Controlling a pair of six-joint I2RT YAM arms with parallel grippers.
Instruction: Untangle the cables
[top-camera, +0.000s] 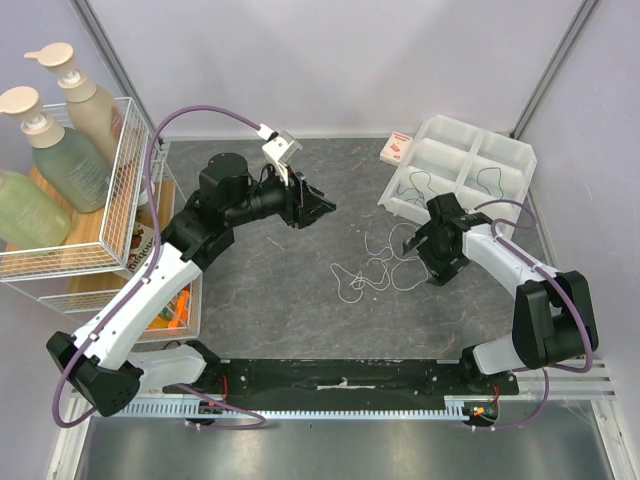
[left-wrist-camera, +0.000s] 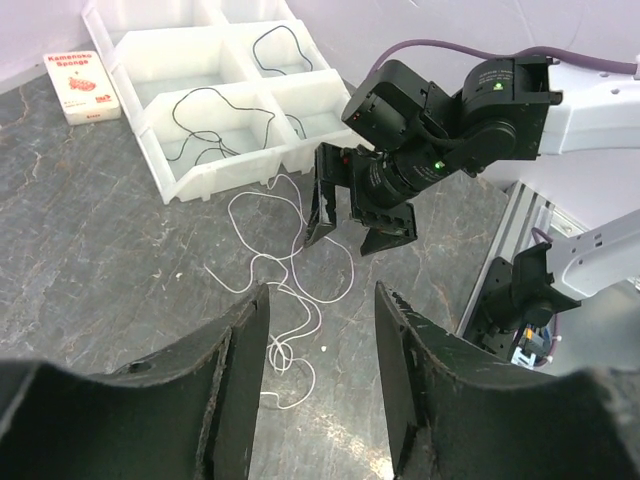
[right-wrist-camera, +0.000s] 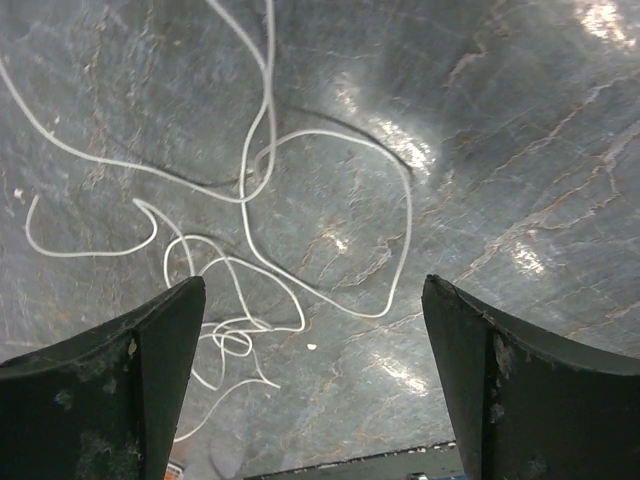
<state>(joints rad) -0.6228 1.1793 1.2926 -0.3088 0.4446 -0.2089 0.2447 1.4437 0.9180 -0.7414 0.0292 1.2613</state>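
White cable tangle (top-camera: 372, 272), toward bench's right edge. Right gripper (right-wrist-camera: 315, 380) spread wide above it; left gripper (left-wrist-camera: 320, 370) about half open. Risk: pinching crossed strands tightens the knot.

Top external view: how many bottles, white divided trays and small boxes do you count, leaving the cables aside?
Bottles: 3
White divided tray: 1
Small box: 1
Total: 5
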